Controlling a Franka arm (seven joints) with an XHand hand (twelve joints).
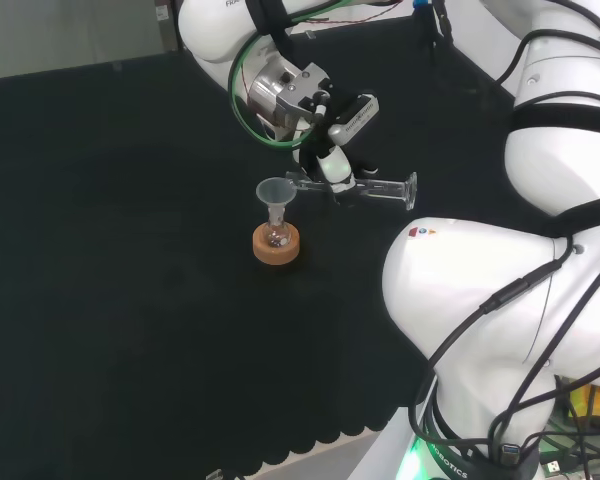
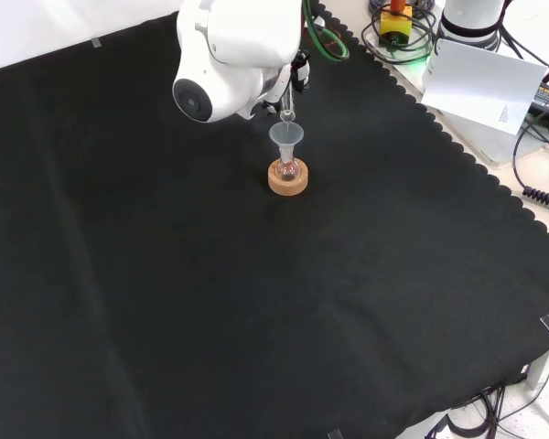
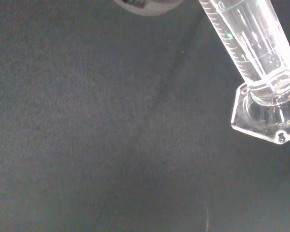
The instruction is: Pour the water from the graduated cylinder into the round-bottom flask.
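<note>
White arm (image 1: 500,300), smooth rounded links, black bands at the joints. Black cables run along the links; green cable (image 1: 242,75) loops near the wrist. Round grey cap (image 2: 190,99) on one link. Hand (image 1: 325,130) black and white, metal wrist block.
</note>
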